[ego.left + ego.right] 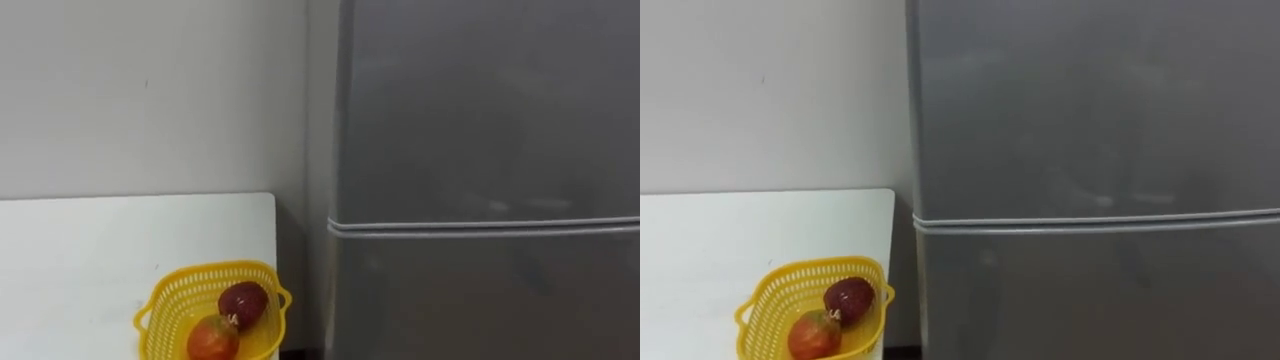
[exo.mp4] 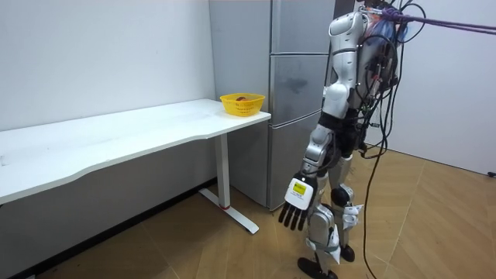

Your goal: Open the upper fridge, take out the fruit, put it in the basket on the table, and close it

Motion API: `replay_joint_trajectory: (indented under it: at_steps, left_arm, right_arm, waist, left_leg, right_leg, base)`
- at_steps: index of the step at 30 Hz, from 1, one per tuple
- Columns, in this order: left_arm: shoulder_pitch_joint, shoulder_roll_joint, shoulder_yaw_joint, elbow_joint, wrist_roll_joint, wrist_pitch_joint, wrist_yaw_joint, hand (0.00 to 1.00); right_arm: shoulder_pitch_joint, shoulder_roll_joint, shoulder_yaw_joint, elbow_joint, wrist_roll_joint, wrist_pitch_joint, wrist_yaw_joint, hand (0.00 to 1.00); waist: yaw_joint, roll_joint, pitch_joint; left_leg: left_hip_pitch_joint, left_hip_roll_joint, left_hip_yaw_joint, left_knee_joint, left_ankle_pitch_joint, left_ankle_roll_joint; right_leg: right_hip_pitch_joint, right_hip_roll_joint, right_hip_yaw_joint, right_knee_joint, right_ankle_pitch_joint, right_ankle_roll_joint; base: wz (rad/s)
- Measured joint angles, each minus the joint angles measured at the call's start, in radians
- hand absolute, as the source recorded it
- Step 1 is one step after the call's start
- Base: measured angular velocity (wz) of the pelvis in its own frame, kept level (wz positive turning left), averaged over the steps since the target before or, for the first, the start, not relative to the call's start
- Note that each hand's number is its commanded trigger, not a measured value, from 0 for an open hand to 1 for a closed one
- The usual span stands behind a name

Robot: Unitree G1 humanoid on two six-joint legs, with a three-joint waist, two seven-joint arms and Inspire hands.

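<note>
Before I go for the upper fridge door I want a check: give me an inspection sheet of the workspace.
surface: white table, with a basket on its corner next to the fridge.
job's things: fridge, upper door and lower door both shut.
clutter: yellow basket holding a dark red fruit and an orange-red fruit.
robot hands: left robot hand open, hanging beside the leg, holding nothing.
cables: nothing seen beyond the robot's own.
surroundings: plain wall behind the table, wood floor.

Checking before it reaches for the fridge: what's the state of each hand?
Left hand: open, hanging down, holding nothing.
Right hand: cannot tell.
</note>
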Motion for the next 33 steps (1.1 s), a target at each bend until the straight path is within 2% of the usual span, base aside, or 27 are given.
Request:
replay_joint_trajectory:
  at_steps: [4,8,12,17,22,33]
  left_arm:
    - [0.003,-0.003,-0.001,-0.021,0.002,0.026,0.0,0.0]
    - [0.003,-0.003,-0.003,-0.03,0.009,0.029,0.0,0.0]
    - [0.005,-0.003,-0.033,-0.033,0.02,0.033,-0.005,0.0]
    - [0.007,-0.004,-0.032,-0.033,0.031,0.037,-0.009,0.0]
    - [0.016,-0.013,-0.033,-0.035,0.041,0.046,-0.007,0.0]
    - [0.008,-0.028,-0.052,-0.033,0.068,0.057,-0.007,0.0]
  right_arm:
    - [0.002,0.038,0.042,0.139,0.058,0.032,0.025,0.0]
    - [-0.008,0.052,0.09,0.25,0.068,0.029,0.045,0.0]
    - [-0.011,0.065,0.138,0.385,0.067,0.031,0.078,0.0]
    - [-0.017,0.066,0.15,0.512,0.038,0.02,0.099,0.0]
    - [-0.017,0.066,0.15,0.592,0.032,0.021,0.108,0.0]
    - [-0.045,0.069,0.21,0.739,-0.019,0.033,0.165,0.0]
  waist:
    - [0.001,0.002,-0.0017]
    - [0.007,0.005,0.0018]
    - [0.029,0.006,0.0046]
    - [0.029,0.02,0.0047]
    - [0.03,0.045,0.0079]
    - [0.029,0.042,0.009]
  left_leg:
    - [0.0,0.0,-0.002,0.0,0.0,0.0]
    - [0.005,0.0,-0.001,0.0,0.0,0.0]
    - [0.013,0.0,0.007,-0.004,-0.001,0.001]
    - [0.018,-0.001,-0.01,-0.002,-0.003,0.003]
    - [0.018,-0.001,-0.011,-0.003,-0.003,0.003]
    - [0.034,0.0,-0.011,-0.004,-0.003,0.004]
  right_leg:
    - [-0.002,0.005,0.001,-0.001,0.0,0.0]
    - [-0.004,0.005,0.007,-0.004,-0.001,-0.001]
    - [0.004,0.006,0.01,-0.005,-0.001,0.001]
    - [0.023,0.006,0.002,-0.018,-0.001,0.004]
    - [0.019,0.007,0.001,-0.019,-0.002,0.004]
    - [0.034,-0.003,0.0,-0.019,-0.006,0.008]
  base:
    - [0.01]
    - [-0.01]
    - [-0.02]
    - [0.08]
    - [0.0]
    - [0.0]
